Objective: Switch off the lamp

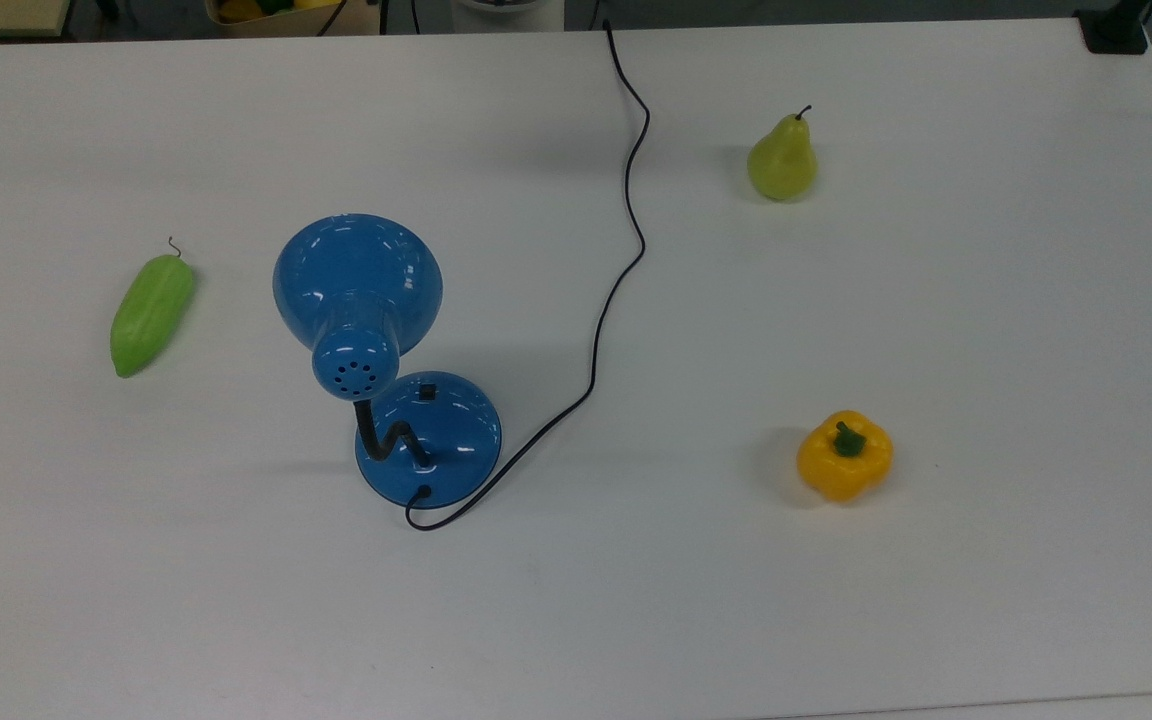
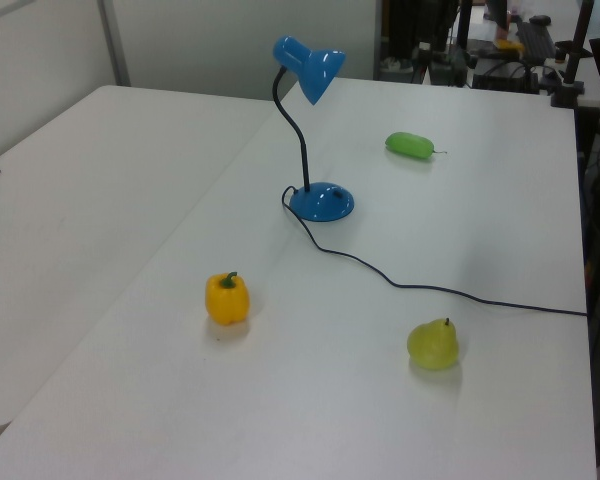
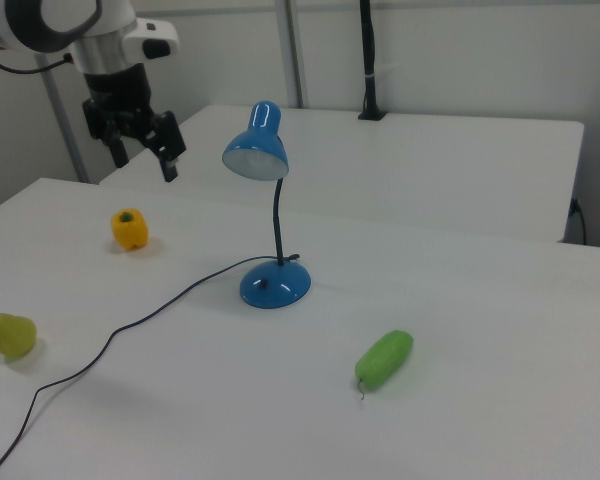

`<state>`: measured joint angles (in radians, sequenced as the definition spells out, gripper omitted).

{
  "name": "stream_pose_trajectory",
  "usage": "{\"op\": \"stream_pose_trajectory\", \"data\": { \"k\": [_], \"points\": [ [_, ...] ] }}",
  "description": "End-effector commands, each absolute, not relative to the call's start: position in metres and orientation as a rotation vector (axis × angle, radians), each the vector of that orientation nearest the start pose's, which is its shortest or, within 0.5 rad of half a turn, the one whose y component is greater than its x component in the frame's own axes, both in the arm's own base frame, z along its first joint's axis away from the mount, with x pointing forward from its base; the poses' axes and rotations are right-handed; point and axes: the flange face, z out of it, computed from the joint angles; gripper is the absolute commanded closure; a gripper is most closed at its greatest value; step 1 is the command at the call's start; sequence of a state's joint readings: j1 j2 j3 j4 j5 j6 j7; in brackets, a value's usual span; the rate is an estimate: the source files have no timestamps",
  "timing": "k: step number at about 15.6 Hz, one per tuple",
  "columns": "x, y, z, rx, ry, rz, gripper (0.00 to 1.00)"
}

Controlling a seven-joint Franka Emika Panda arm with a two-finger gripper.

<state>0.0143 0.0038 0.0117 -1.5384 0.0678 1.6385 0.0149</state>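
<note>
So, pear: far on the right view's left, near the table edge. It has nothing to do with the switch, so it's probably just a distractor.
Cord: thin and black, snaking from the lamp's base across the table past the pear. It lies slack, so it shouldn't tug the lamp.
Pepper: yellow, standing upright and well apart from the lamp. Looks like more clutter.
Gripper: up in the air above the pepper in the right view, with its fingers spread apart and nothing between them. It's well away from the lamp, and looks parked high rather than lined up for a press.
Lamp: near the middle of the table, with its dome base flat down, the gooseneck going up and the shade tipped toward the right view's left. No glow shows in the bulb opening, so it reads as off.
Switch: small and black, on the base's upper edge in the top view. The shade leaves it uncovered, so it's easy to reach from above.
Cucumber: green, lying on its side to the right view's right of the lamp and clear of the base.
</note>
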Motion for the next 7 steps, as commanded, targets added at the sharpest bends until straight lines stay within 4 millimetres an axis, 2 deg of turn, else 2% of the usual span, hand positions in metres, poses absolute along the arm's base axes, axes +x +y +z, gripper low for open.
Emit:
{"op": "stream_pose_trajectory", "data": {
  "k": [1,7],
  "points": [
    [0.5704,0.0131,0.6417,-3.064,-0.176,-0.196,0.0],
    [0.5685,0.0143,0.6395,-3.062,-0.143,-0.176,0.0]
  ]
}}
